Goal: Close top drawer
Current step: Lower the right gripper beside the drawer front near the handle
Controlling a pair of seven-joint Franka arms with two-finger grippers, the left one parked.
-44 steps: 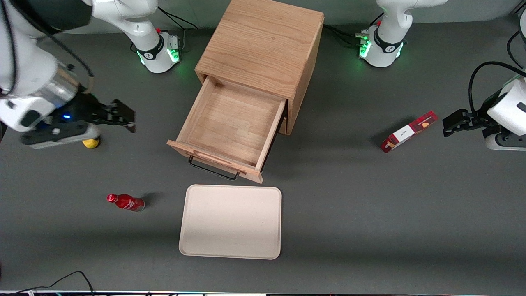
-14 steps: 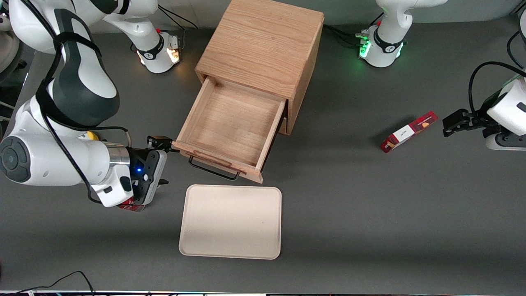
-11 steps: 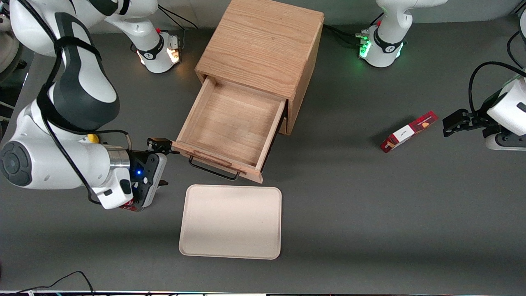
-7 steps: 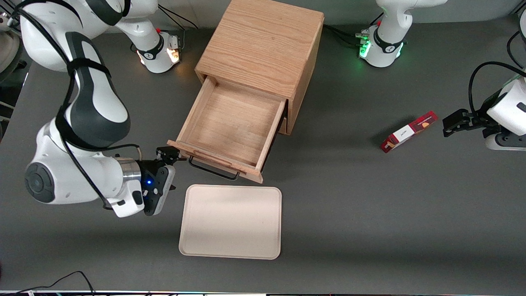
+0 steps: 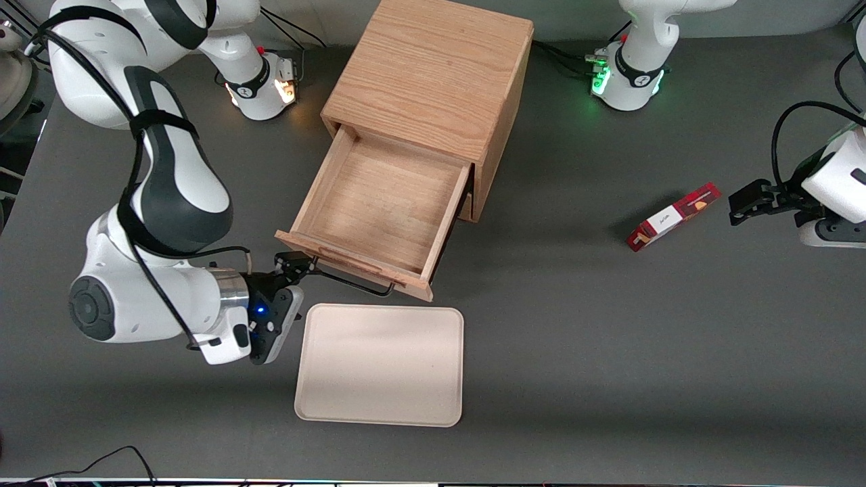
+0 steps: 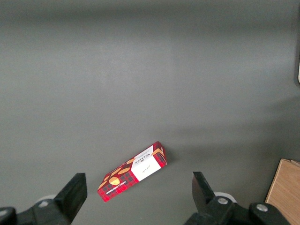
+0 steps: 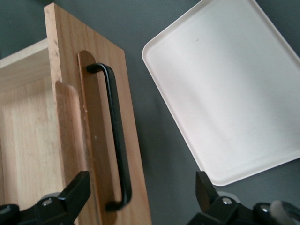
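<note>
The right arm reaches high over the grey table (image 5: 609, 352), its gripper (image 5: 292, 270) just in front of the top drawer (image 5: 379, 203), at the end of the black handle (image 5: 352, 283) toward the working arm's end of the table. The wrist view shows the fingers (image 7: 70, 197) spread wide, one before the drawer front (image 7: 89, 131) beside the handle (image 7: 115, 136), the other over bare table near the tray (image 7: 225, 89); nothing is held. The drawer stands pulled well out of the cabinet (image 5: 433, 74), its light oak floor bare. The cream tray (image 5: 380, 365) lies flat, nearer the camera than the drawer. Toward the parked arm's end lies a red box (image 5: 673, 216), well apart from the cabinet.
</note>
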